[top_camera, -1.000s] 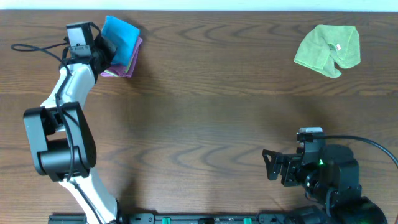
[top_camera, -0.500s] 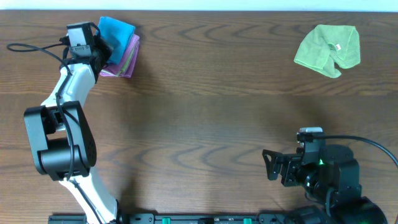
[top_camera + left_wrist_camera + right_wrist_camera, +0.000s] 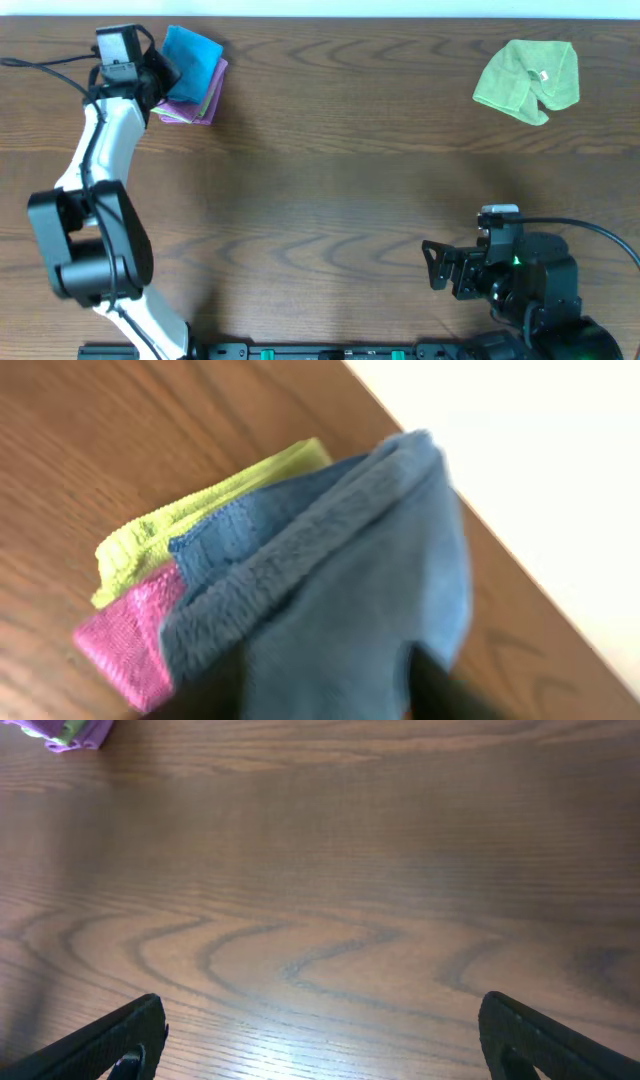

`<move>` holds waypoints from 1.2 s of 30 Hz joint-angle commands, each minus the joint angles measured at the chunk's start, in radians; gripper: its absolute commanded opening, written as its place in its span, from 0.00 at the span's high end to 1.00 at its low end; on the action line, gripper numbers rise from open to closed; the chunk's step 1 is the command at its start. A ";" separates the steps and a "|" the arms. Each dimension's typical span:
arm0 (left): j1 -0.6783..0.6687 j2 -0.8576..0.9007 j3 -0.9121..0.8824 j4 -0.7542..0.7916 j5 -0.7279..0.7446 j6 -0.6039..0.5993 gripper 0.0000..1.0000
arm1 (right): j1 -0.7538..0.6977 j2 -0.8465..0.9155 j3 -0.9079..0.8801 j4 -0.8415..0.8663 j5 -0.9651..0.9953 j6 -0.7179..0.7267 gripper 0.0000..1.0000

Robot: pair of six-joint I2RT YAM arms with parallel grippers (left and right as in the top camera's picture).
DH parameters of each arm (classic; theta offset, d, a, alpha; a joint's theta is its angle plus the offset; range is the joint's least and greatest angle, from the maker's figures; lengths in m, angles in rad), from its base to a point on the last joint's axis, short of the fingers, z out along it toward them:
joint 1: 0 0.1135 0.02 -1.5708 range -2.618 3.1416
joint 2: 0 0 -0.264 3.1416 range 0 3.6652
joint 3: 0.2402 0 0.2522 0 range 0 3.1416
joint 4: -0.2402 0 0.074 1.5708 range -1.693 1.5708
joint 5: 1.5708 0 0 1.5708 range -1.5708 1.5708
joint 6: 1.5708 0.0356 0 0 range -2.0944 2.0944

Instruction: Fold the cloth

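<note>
No readable text, brand, number or sign in any view.

Only label candidate: small white tag (image 3: 545, 77) on the lime-green cloth (image 3: 520, 72), well away from my right tool (image 3: 431, 265), by the far edge of the desk (image 3: 330, 180). Too small to make out any print on it.

Overhead the left gripper (image 3: 160, 76) hides part of the cloth (image 3: 193, 52); its 2 fingers (image 3: 440, 695) show only as dark blurs.
</note>
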 commanded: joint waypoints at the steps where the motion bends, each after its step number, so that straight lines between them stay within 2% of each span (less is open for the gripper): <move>1: 0.007 -0.077 0.029 -0.046 0.013 0.073 0.23 | -0.008 -0.004 -0.005 -0.001 -0.001 0.013 0.01; 2: 0.007 -0.095 0.029 -0.068 0.013 0.086 0.11 | -0.008 -0.004 -0.005 -0.001 -0.001 0.013 0.01; 3: 0.007 -0.116 0.029 -0.096 0.013 0.103 0.05 | -0.008 -0.004 -0.005 -0.001 -0.001 0.013 0.01; 7: 0.007 -0.182 0.029 -0.192 0.021 0.122 0.05 | -0.008 -0.004 -0.005 -0.002 -0.001 0.013 0.01; 10: 0.007 -0.237 0.029 -0.264 0.098 0.171 0.05 | -0.008 -0.004 -0.005 -0.002 -0.001 0.013 0.01; 14: 0.007 -0.314 0.029 -0.369 0.145 0.172 0.05 | -0.008 -0.004 -0.005 -0.001 -0.001 0.013 0.01; 17: 0.007 -0.379 0.029 -0.460 0.143 0.183 0.04 | -0.008 -0.004 -0.005 -0.002 -0.001 0.013 0.01; 20: 0.009 -0.448 0.029 -0.566 0.131 0.264 0.05 | -0.008 -0.004 -0.005 -0.001 -0.001 0.013 0.01; 23: 0.013 -0.499 0.029 -0.662 0.132 0.295 0.05 | -0.008 -0.004 -0.005 -0.001 -0.001 0.013 0.01; 36: 0.013 -0.679 0.029 -1.019 0.057 0.320 0.05 | -0.008 -0.004 -0.005 -0.001 -0.001 0.013 0.01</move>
